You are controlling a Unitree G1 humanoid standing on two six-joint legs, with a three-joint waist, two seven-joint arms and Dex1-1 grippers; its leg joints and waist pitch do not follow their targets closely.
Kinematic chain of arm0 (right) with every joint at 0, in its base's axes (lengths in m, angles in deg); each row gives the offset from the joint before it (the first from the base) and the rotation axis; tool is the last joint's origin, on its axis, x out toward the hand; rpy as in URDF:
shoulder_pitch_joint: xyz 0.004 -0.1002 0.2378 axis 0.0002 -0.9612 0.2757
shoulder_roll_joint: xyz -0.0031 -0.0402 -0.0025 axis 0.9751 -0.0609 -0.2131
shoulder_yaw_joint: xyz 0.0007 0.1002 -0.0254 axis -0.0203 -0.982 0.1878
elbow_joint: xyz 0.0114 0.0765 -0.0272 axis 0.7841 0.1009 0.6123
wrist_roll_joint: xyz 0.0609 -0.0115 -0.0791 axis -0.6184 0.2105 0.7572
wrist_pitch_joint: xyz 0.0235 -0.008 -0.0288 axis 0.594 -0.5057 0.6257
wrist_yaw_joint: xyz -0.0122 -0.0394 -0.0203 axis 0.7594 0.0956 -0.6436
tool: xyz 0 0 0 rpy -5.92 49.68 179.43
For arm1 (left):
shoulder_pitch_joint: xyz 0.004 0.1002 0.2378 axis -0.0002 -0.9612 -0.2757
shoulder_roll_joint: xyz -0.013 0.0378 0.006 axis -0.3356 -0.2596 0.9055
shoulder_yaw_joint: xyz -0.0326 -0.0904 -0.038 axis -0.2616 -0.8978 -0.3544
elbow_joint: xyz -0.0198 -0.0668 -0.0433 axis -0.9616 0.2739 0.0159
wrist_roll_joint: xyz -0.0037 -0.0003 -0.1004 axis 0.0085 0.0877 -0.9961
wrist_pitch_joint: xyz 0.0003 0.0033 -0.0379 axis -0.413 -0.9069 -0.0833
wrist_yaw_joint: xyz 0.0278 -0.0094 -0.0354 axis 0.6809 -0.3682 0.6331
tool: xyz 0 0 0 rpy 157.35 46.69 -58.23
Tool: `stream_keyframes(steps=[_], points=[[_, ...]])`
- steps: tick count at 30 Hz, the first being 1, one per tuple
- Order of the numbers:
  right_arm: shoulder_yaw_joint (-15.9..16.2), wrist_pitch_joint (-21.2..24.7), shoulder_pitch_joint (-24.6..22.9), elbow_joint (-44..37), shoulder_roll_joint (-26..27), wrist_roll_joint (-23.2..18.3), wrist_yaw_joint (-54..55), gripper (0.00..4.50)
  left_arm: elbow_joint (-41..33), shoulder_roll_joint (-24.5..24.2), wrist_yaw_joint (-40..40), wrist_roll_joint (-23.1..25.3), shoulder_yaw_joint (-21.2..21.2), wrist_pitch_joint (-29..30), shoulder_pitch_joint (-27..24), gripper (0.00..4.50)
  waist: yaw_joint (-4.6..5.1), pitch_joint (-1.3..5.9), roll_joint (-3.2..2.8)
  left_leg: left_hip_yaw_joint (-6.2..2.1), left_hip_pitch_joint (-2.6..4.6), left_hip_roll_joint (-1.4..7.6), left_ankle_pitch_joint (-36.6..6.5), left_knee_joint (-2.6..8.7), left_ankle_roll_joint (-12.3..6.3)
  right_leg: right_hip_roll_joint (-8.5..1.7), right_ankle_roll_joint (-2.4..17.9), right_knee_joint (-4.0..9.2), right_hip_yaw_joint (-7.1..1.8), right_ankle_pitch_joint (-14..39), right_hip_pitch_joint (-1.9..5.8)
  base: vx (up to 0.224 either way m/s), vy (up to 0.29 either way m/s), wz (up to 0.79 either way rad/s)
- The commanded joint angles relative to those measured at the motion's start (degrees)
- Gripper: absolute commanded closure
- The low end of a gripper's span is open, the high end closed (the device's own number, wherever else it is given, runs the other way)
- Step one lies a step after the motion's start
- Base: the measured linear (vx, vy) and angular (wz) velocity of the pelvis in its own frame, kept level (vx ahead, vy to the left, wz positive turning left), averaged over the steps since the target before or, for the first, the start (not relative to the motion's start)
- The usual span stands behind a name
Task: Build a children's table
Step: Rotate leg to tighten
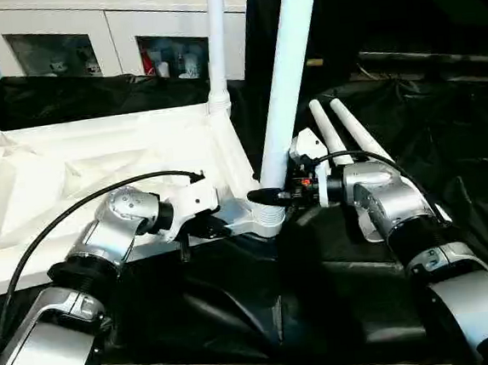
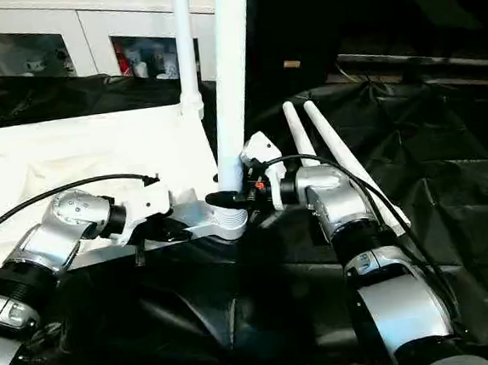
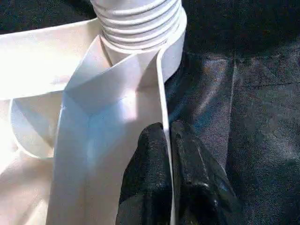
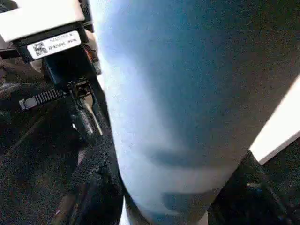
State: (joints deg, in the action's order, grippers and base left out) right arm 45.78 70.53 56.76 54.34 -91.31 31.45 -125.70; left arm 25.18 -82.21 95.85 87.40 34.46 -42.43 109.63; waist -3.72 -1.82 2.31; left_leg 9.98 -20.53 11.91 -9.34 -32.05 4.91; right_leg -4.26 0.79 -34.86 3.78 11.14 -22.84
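**benchrat:** So where's the table at right now?

**g1watcher:** The tabletop (image 1: 97, 161) is lying upside down on the black sheet (image 1: 445, 131), ribbed underside facing up, filling the left half of the scene. Two legs are already standing in its right-side sockets. The far leg (image 1: 217, 40) is upright in the far right corner. The near leg (image 1: 286, 76) sits in the near right socket (image 1: 271, 218) and leans a bit to the right as it goes up.

**benchrat:** And the other two legs?

**g1watcher:** The spare legs (image 1: 351, 135) are lying side by side on the sheet, just right of the near leg, running away from the robot.

**benchrat:** What are the claws doing?

**g1watcher:** The left gripper (image 3: 167, 140) is pinched closed on the tabletop's thin near rim, one black finger on each side of it, right next to the ribbed socket. The right gripper (image 1: 271, 195) comes in from the right and has its fingers wrapped around the base of the near leg, just above the socket. Jaws are about half spread with the tube filling the gap.

**benchrat:** Anything else around?

**g1watcher:** White cabinets (image 1: 86, 34) with glass doors along the far wall.
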Motion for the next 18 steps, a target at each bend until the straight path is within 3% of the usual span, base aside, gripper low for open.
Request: stream_keyframes(steps=[1,3,4,5,6,8,10,11,13,14,16,18], points=[[2.4,5.3,-5.5,5.8,0.3,3.9,5.3,2.62,-2.9,1.7,1.2,-1.7,0.1,-3.2,2.0,4.50,-0.06,2.35,-1.01,-0.11,0.58,1.76,-18.8,3.89,0.24,-3.57,12.2,4.57,-2.73,14.2,2.19,0.000,0.000,0.00],[1.5,5.7,-5.4,6.2,1.0,3.7,8.6,2.62,-1.9,2.2,-1.0,-0.6,0.2,-2.8,2.5,4.50,0.12,2.17,-1.01,-0.20,0.71,1.73,-20.4,4.02,0.56,-3.60,11.5,4.82,-2.72,16.7,1.98,0.000,0.000,0.00],[0.9,5.9,-5.3,6.5,1.3,3.6,10.4,2.62,-1.3,2.5,-2.2,-0.1,0.2,-2.4,2.8,4.50,0.26,1.89,-0.95,-0.34,0.98,1.61,-22.7,4.06,1.02,-3.72,10.6,5.28,-2.70,21.0,1.65,0.000,0.000,0.00],[-1.7,6.5,-4.7,8.4,3.0,3.1,20.3,2.62,1.1,4.2,-8.1,1.8,-0.3,1.1,4.5,4.50,0.34,1.83,-0.87,-0.44,1.10,1.52,-23.8,4.04,1.18,-3.77,10.0,5.50,-2.65,23.6,1.57,0.000,0.000,0.00],[-3.0,6.9,-4.4,9.2,3.7,2.7,24.4,2.62,2.1,4.9,-10.5,2.5,-0.5,2.4,5.2,4.50,0.59,1.61,-0.92,-0.57,1.61,1.47,-25.6,4.04,2.17,-3.83,8.7,5.95,-2.73,27.9,0.92,0.000,0.000,0.00],[-5.7,7.7,-3.7,10.7,5.3,1.4,32.3,2.62,4.4,6.7,-15.8,4.2,-0.5,5.6,6.7,4.50,0.91,1.56,-0.73,-1.18,1.76,1.21,-27.9,3.98,2.88,-4.04,5.6,6.74,-2.20,35.4,0.83,-0.054,0.005,-0.05],[-8.1,8.0,-2.8,12.5,7.3,0.0,40.5,2.62,7.2,9.4,-21.6,5.2,-0.9,9.2,8.2,4.50,1.12,1.59,-0.78,-1.43,1.63,1.17,-28.3,4.03,2.88,-4.09,4.4,7.06,-1.94,36.5,0.78,-0.029,0.005,-0.04],[-8.6,8.1,-2.6,12.9,7.9,-0.3,42.4,2.62,7.9,10.2,-23.0,5.3,-1.0,10.1,8.6,4.50,1.17,1.70,-0.91,-1.44,1.90,1.16,-28.8,3.99,2.82,-4.05,4.4,7.28,-1.82,36.0,0.58,0.000,0.000,0.00],[-9.3,8.2,-2.1,13.8,9.0,-0.6,46.2,2.62,9.4,12.1,-25.5,5.2,-1.3,11.9,9.4,4.50,1.40,1.67,-0.85,-1.41,1.59,1.10,-29.2,4.19,2.19,-3.90,4.6,7.52,-1.63,34.4,0.86,0.000,0.000,0.00],[-10.6,8.4,-0.8,15.7,11.7,-1.7,51.8,2.62,12.2,16.1,-30.5,5.1,-1.7,14.6,10.8,4.50,1.57,1.57,-1.18,-1.30,1.87,1.11,-30.2,4.25,2.22,-3.72,4.8,7.68,-1.61,33.9,0.47,0.000,0.000,0.00],[-10.9,8.6,0.0,16.9,13.5,-1.7,54.8,2.62,14.0,18.7,-33.2,5.2,-1.8,15.4,11.6,4.50,1.53,1.50,-1.18,-1.43,3.12,0.88,-33.5,3.83,2.03,-3.54,4.4,8.57,-0.85,34.8,-0.08,0.000,0.000,0.00],[-11.0,8.8,0.6,17.5,14.6,-1.4,56.8,2.62,14.9,20.2,-34.6,5.5,-1.7,15.6,12.1,4.50,1.87,1.34,-1.34,-1.62,2.85,0.93,-35.0,4.23,1.76,-3.36,3.9,8.75,-0.55,34.2,0.18,0.000,0.000,0.00]])
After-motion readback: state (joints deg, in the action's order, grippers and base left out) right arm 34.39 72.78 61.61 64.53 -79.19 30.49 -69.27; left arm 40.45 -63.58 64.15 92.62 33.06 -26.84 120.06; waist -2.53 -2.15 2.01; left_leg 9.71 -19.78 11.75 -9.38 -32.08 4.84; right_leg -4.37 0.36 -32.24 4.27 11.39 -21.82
